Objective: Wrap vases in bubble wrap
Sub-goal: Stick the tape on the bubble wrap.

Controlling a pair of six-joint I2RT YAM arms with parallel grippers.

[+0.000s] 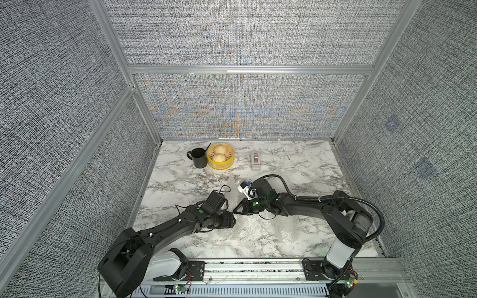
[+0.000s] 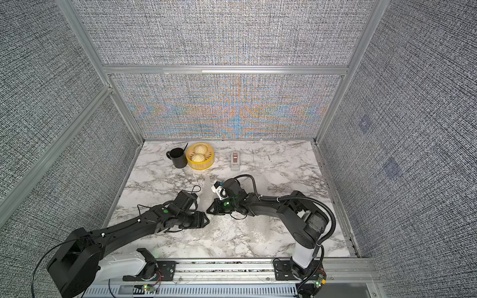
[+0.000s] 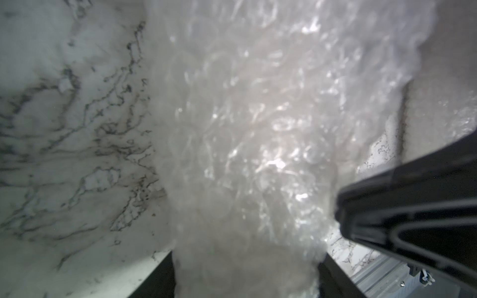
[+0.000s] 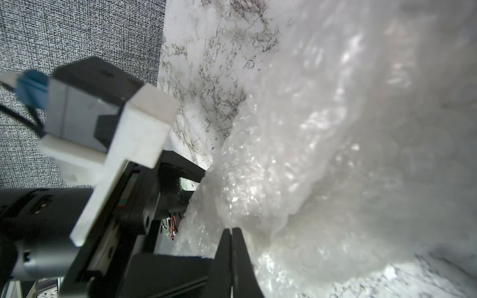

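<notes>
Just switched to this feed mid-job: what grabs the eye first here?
Mid-table, the left gripper and right gripper meet nearly tip to tip at a bubble wrap bundle that fills both wrist views. At the back left, a yellow steamer basket with two buns stands beside a black mug.

Overhead pair; wrists near (bubble wrap [image 3: 245, 129]).
</notes>
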